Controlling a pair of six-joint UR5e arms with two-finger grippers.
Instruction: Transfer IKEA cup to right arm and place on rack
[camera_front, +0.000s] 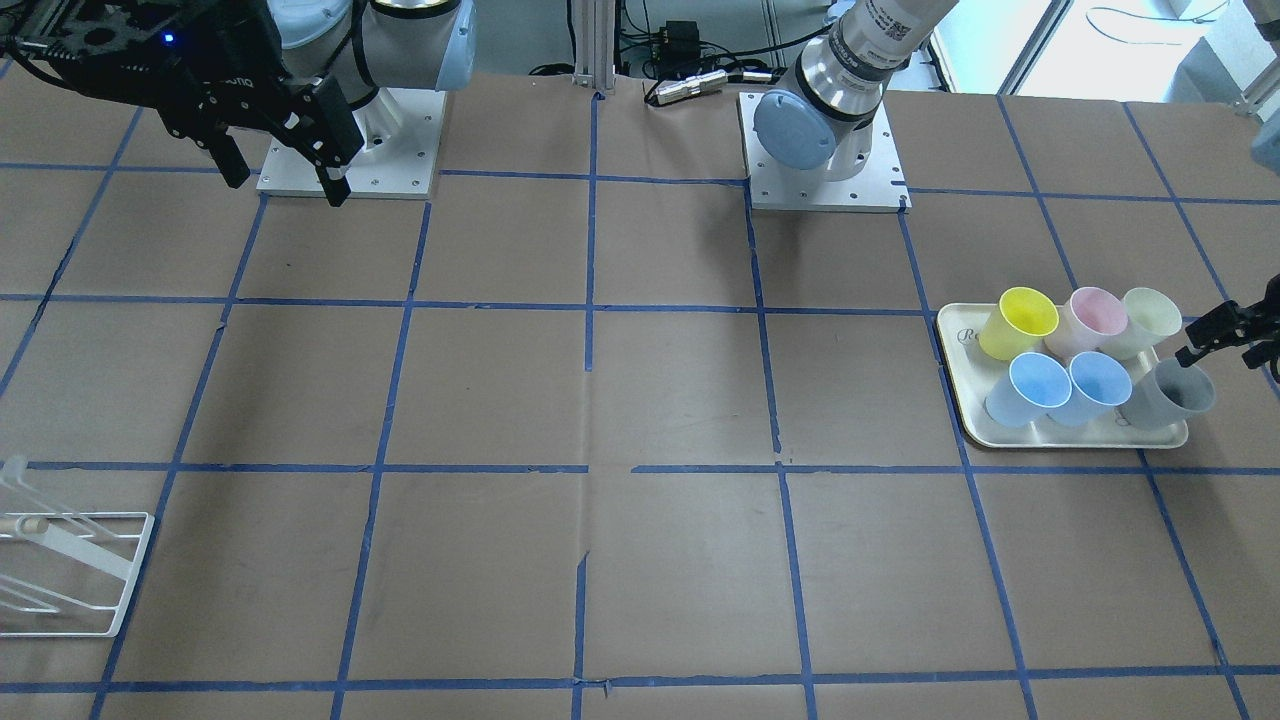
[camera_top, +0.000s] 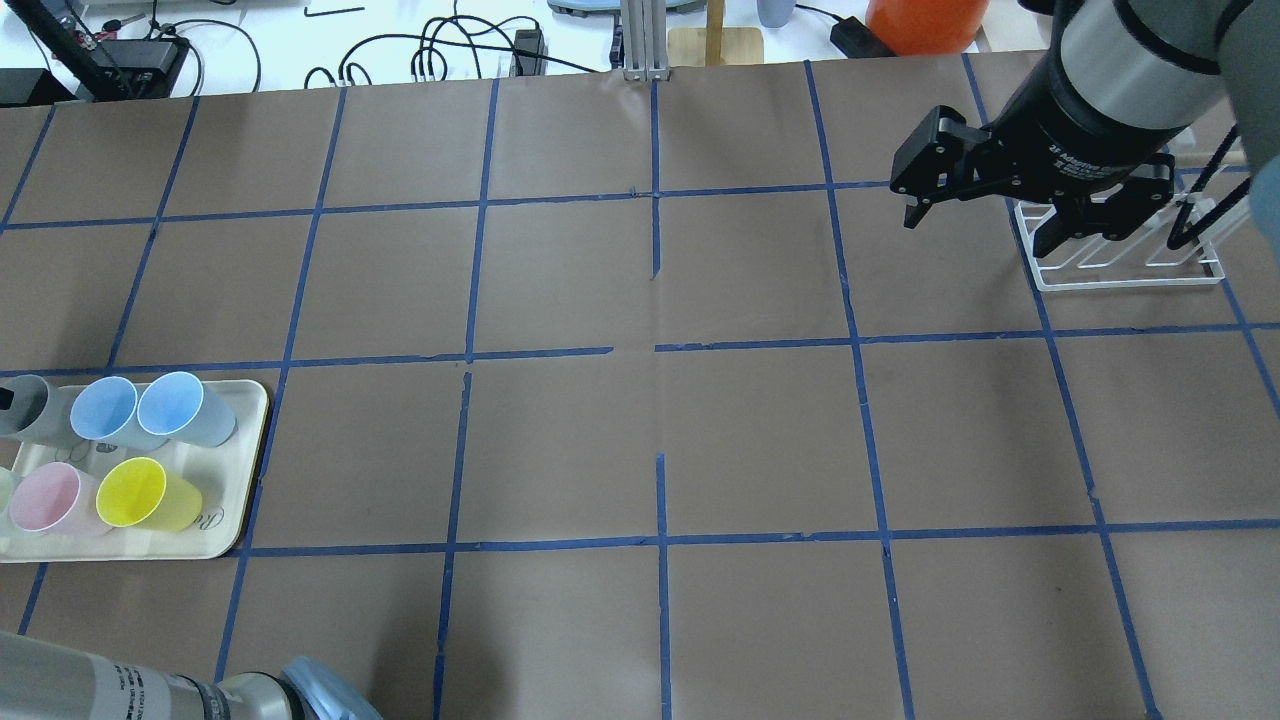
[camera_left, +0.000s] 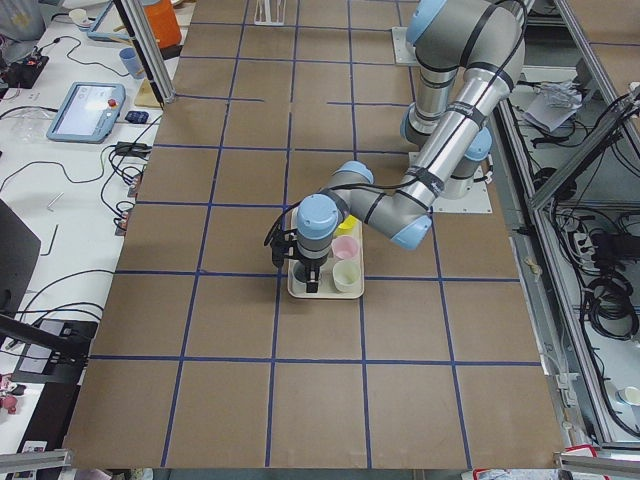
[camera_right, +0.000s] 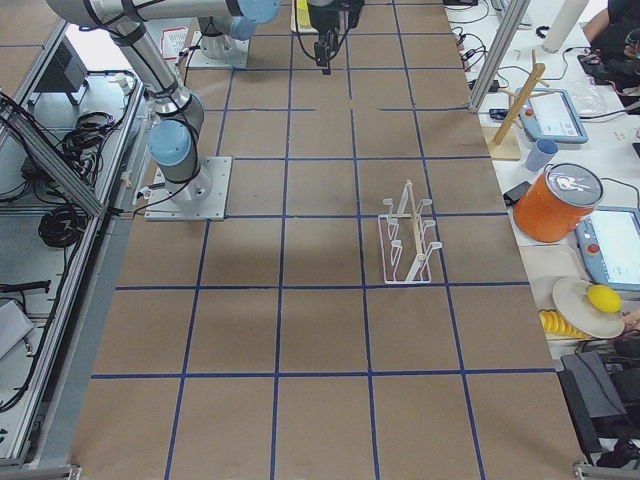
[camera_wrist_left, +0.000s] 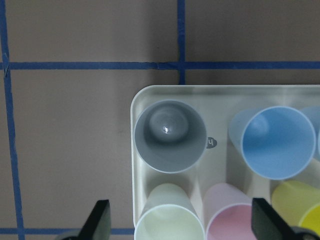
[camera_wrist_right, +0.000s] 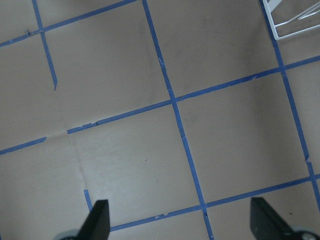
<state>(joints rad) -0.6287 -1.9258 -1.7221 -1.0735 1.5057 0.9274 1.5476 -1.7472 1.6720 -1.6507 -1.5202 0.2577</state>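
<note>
A: Where's the grey cup (camera_wrist_left: 170, 136)?
B: Upright in the tray (camera_front: 958, 375), in the corner slot at the end farthest from the rack (camera_top: 1120, 270). A blue cup (camera_wrist_left: 277, 142) is just beside it in the same row, and a cream cup (camera_wrist_left: 169, 215) is next to it in the other row.
A: Rest of the tray?
B: A second blue cup (camera_front: 1030, 388), a yellow cup (camera_front: 1018, 322) and a pink cup (camera_front: 1093, 318), all upright. The tray sits on the worktop (camera_front: 680, 400) at the robot's left end.
A: Left gripper (camera_wrist_left: 181, 220)?
B: Above the tray, pointing straight down. Jaws apart, nothing between them. In the wrist view the grey cup's mouth faces the camera and sits beyond the fingertip line. The fingers aren't touching it. In the front view the gripper is at the cup's outer side, above the rim.
A: Right gripper (camera_top: 975, 230)?
B: Hovering over bare worktop, jaws apart, nothing in them. In the overhead view it partly covers the rack's near end. Its wrist view shows mostly tape grid, with one rack corner at the frame edge.
A: Rack vs tray?
B: Well apart, at opposite ends of the worktop. The rack stands on its base with its rods slanted.
</note>
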